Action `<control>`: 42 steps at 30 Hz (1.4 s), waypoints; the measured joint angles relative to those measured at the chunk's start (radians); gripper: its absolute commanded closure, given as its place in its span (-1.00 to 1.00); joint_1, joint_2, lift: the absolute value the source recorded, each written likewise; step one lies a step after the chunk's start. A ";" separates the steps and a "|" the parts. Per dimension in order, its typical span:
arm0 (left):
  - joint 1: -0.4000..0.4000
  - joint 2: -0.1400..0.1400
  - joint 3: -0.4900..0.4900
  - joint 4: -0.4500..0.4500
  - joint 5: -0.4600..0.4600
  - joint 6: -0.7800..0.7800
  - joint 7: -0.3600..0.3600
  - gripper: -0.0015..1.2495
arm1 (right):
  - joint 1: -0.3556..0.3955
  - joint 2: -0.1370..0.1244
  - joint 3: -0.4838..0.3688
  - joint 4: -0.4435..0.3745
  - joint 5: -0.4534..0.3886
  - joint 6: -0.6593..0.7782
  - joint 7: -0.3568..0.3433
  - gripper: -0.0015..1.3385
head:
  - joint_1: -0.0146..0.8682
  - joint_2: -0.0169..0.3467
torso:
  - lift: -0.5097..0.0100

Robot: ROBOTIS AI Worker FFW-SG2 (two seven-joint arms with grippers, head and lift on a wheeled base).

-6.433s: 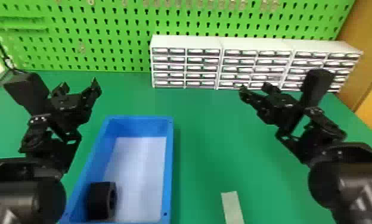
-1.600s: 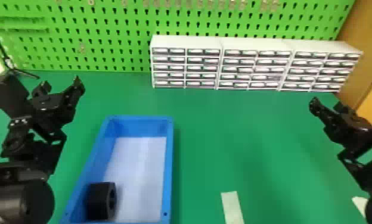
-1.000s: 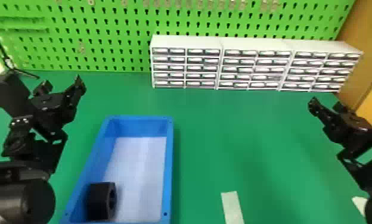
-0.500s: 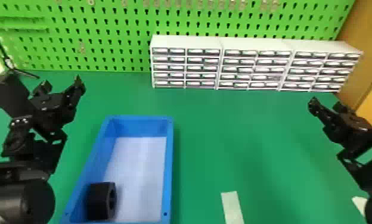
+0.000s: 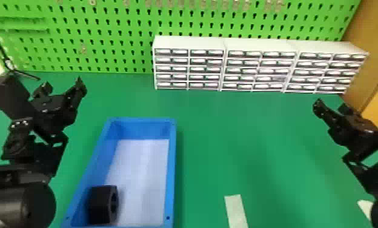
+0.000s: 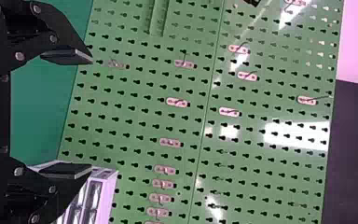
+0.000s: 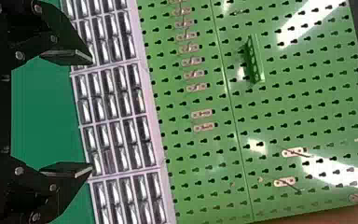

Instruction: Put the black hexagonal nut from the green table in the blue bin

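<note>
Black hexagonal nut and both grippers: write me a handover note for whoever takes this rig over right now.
Left gripper: open, fingers apart, nothing between them, up and to the left of the bin in the head view.
Right gripper: open and empty too, well to the right of the bin.
Nut: inside the blue bin, in its near left corner, its hole facing right.
Done: the nut is in the bin.
Left: seemingly nothing; I would just keep both arms clear of the bin.

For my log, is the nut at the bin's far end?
No, the black nut sits in the near left corner of the blue bin.
</note>
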 measured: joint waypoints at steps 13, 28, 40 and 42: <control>-0.001 0.000 0.000 0.000 0.000 0.000 0.000 -0.30 | -0.002 0.000 -0.001 0.000 0.000 0.000 0.000 -0.32 | 0.60 -0.86 | 0.59; -0.001 0.000 0.001 0.000 0.000 0.000 0.000 -0.30 | -0.002 0.002 -0.002 0.000 0.002 0.000 0.000 -0.32 | 0.60 -0.86 | 0.59; 0.000 0.000 -0.001 0.000 0.000 0.000 0.000 -0.30 | -0.001 0.002 -0.003 0.000 0.002 0.000 0.000 -0.32 | 0.60 -0.86 | 0.59; 0.000 0.000 -0.001 0.000 0.000 0.000 0.000 -0.30 | -0.001 0.002 -0.003 0.000 0.002 0.000 0.000 -0.32 | 0.60 -0.86 | 0.59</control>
